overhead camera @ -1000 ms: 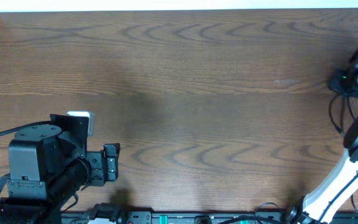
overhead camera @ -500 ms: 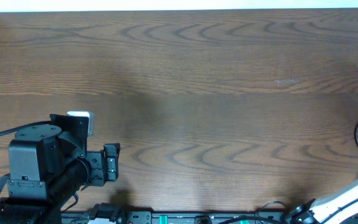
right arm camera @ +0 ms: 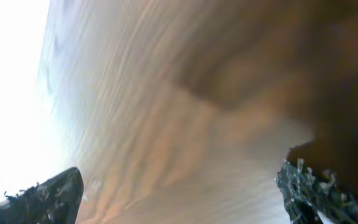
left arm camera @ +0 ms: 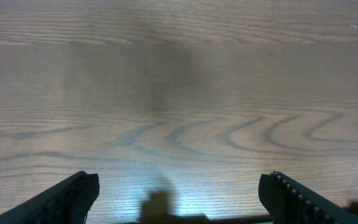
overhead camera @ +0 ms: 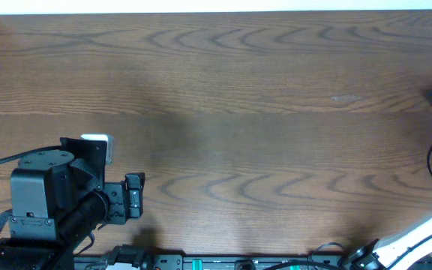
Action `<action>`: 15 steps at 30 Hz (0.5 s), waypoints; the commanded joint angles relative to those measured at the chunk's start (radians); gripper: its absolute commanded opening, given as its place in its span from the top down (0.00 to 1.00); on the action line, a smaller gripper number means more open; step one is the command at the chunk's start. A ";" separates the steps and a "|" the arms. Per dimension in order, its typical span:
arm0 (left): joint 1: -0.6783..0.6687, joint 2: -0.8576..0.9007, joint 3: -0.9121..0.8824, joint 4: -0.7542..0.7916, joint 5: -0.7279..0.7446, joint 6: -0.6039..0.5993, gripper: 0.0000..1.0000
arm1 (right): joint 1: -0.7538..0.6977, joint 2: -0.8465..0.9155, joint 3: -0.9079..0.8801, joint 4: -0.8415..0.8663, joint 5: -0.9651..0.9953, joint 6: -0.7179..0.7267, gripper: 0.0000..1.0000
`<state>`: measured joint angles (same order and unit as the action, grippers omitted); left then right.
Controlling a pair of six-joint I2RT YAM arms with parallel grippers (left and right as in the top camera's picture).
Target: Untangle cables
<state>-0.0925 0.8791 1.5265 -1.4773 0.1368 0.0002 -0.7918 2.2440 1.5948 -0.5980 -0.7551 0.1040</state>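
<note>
Fingers [left arm camera: 73, 196] on the left gripper [left arm camera: 178, 182] are spread wide and empty, same for the right gripper [right arm camera: 179, 174]. No cables showing anywhere on the table [overhead camera: 261, 75], so can't say which arm's nearer.

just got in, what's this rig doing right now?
Nothing is being handled. The left end effector is open high over the wooden table near its front left corner, with nothing between its fingers. The right end effector is also open and holds nothing, out by the table's right edge; its wrist view is blurred. No loose thin cables show on the tabletop.
</note>
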 commanded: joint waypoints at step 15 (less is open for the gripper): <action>0.002 0.002 0.002 -0.015 0.011 0.009 0.12 | 0.320 -0.425 0.014 -0.574 0.634 0.166 0.01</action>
<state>-0.0925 0.8791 1.5265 -1.4841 0.1368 0.0010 -0.4782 1.9026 1.5982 -1.1091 -0.2268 0.2031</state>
